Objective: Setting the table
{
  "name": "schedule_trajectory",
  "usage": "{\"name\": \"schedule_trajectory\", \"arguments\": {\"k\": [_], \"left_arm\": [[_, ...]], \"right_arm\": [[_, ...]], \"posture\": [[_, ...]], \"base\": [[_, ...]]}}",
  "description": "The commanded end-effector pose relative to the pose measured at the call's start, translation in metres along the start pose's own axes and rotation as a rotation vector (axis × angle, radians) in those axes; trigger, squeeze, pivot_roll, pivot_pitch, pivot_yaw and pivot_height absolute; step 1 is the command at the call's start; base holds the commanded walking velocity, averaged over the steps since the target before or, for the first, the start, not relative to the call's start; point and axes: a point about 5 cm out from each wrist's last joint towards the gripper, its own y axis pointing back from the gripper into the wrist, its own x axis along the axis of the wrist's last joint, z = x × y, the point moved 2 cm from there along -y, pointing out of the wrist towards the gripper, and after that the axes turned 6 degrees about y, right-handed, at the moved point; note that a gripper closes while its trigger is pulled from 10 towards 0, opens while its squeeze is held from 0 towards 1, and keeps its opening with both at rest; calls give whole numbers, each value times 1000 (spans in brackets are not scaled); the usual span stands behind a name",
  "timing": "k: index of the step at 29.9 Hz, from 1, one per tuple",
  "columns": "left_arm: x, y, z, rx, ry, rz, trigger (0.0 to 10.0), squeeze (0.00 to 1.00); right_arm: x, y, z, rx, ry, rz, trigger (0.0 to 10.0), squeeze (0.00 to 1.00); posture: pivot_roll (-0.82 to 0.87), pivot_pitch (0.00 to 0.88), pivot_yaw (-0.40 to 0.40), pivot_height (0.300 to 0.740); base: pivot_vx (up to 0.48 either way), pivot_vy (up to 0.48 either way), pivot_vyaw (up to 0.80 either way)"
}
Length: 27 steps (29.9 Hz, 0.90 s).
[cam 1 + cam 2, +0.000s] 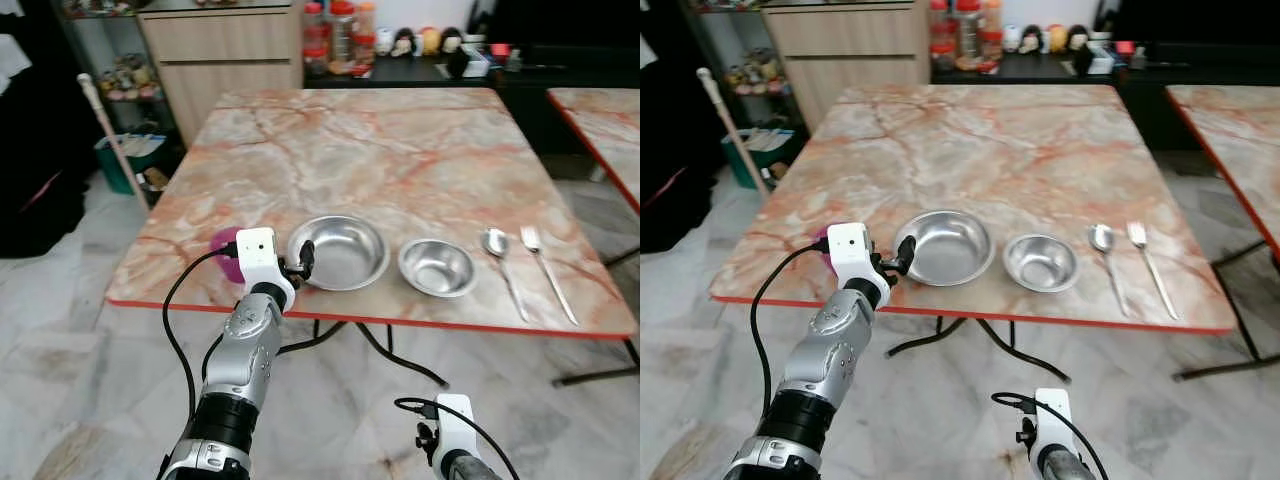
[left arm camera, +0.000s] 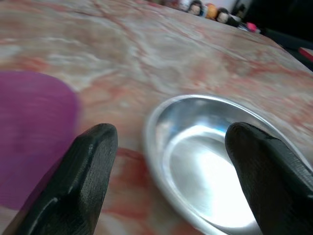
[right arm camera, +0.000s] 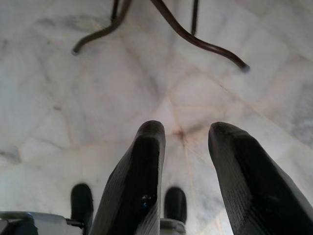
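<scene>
Nearest the camera, the right gripper (image 3: 183, 166) hangs low over the pale marble floor (image 3: 98, 98), its two black fingers (image 3: 134, 181) a little apart with nothing between them; the dark curved table legs (image 3: 195, 39) stand on the floor beyond it. The left gripper (image 2: 171, 176) is raised at the near left edge of the marble table (image 1: 400, 140), its fingers (image 2: 88, 171) spread wide and empty, framing the near left rim of the large steel bowl (image 1: 338, 252). A purple cup (image 1: 226, 252) stands just left of that gripper, near the table's edge, apart from the bowl. To the right of the large bowl sits a small steel bowl (image 1: 437, 267), close beside it but not touching. Further right lie a spoon (image 1: 500, 260) and then a fork (image 1: 545, 270), side by side, handles toward the near edge. Far off, jars (image 1: 335, 35) and small figurines (image 1: 420, 40) line a dark counter, with a wooden cabinet (image 1: 220, 55) to their left
</scene>
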Motion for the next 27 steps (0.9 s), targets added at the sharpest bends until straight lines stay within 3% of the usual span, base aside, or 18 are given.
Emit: {"name": "schedule_trajectory", "arguments": {"k": [1,15,22,27], "left_arm": [[4,1,4,-13,19,19,10000,0],[2,15,9,-52,29,2,10000,0],[-17,24,10,-82,1,-147,10000,0],[-33,21,13,-57,171,-271,10000,0]], "right_arm": [[-2,1,1,-3,-5,2,10000,0],[-3,1,-2,10,-4,2,10000,0],[-4,1,-3,14,-3,1,10000,0],[-6,1,-7,28,14,-5,10000,0]], "posture": [[-114,0,31,740],[-110,0,33,740],[-107,0,38,740],[-108,0,44,740]], "base": [[289,0,0],[21,0,0],[0,0,0],[0,0,0]]}}
